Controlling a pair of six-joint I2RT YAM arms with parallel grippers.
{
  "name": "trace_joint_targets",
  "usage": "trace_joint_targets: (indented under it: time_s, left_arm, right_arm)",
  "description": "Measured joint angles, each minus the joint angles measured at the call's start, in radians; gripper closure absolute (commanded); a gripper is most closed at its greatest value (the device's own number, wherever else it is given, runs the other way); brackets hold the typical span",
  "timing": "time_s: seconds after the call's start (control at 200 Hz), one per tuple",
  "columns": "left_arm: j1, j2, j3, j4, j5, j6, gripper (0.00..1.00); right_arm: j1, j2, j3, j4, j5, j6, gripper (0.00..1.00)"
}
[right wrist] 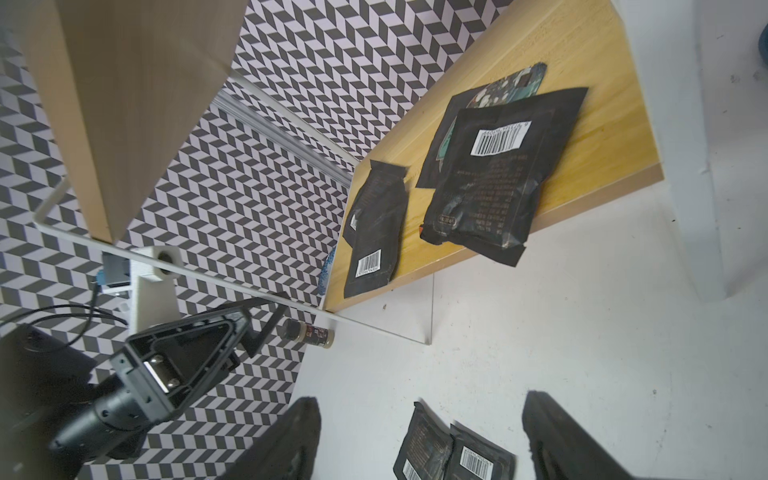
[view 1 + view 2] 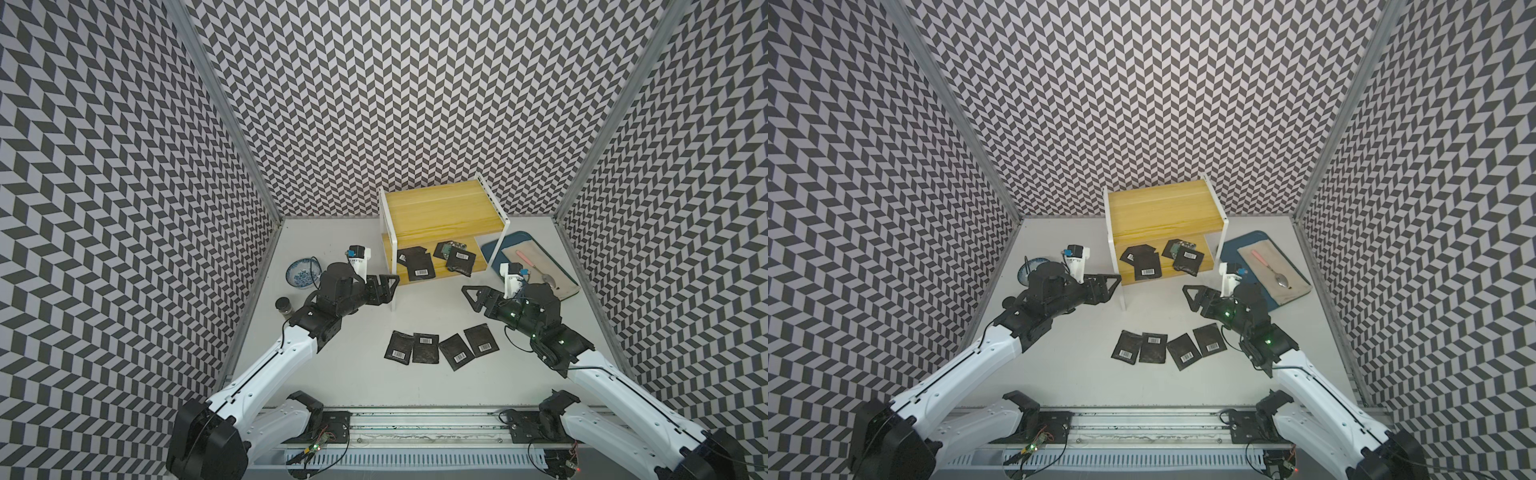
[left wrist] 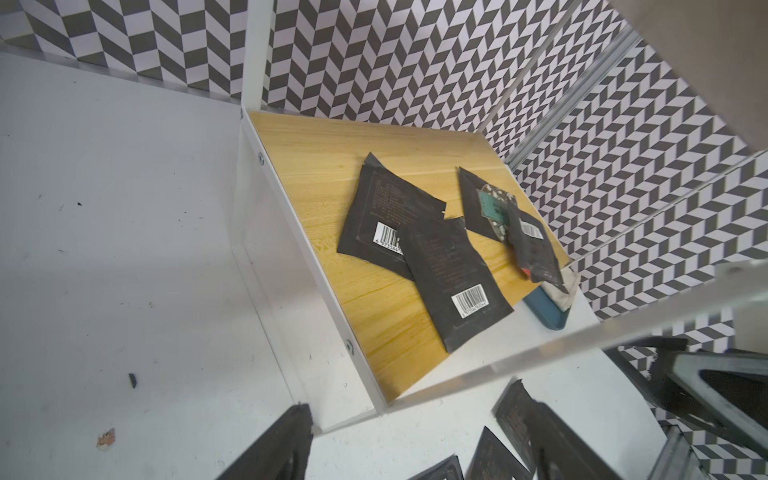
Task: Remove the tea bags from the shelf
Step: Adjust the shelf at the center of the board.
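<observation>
A: Four tea bags (image 2: pixel 420 266) lie mid-frame on the lower board of the shelf (image 2: pixel 436 208).
B: Light, limp, slick foil (I judge): pinch an overhanging edge. Both left gripper (image 2: pixel 390 284) and right gripper (image 2: pixel 469 295) gape, empty.

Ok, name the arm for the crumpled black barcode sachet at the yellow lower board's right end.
Right: the open right hand faces that sachet nearby; the left hand sits past the other pile.
</observation>
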Motion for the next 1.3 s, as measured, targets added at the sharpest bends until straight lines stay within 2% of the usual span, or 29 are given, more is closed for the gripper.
trace_joint_targets:
  time_s: [0.165, 0.32, 0.586, 0.836, 0.986, 1.297]
  left_arm:
    - [-0.005, 0.039, 0.006, 0.032, -0.051, 0.003, 0.16]
    - [-0.011, 0.057, 0.013, 0.046, -0.082, 0.011, 0.22]
    - [-0.003, 0.061, 0.017, 0.047, -0.122, 0.025, 0.27]
    - [0.028, 0.060, 0.028, 0.045, -0.120, 0.029, 0.28]
    - [0.028, 0.060, 0.029, 0.046, -0.113, 0.028, 0.29]
    - [0.031, 0.061, 0.029, 0.050, -0.095, 0.024, 0.30]
  right_arm:
    - [-0.031, 0.035, 0.000, 0.061, -0.025, 0.069, 0.22]
    - [-0.075, 0.081, 0.000, 0.110, -0.055, 0.127, 0.29]
    - [-0.105, 0.158, 0.000, 0.210, -0.105, 0.208, 0.34]
    - [-0.107, 0.271, 0.019, 0.256, -0.175, 0.240, 0.35]
    - [-0.107, 0.307, 0.019, 0.296, -0.201, 0.276, 0.39]
    - [-0.111, 0.320, 0.019, 0.378, -0.174, 0.385, 0.44]
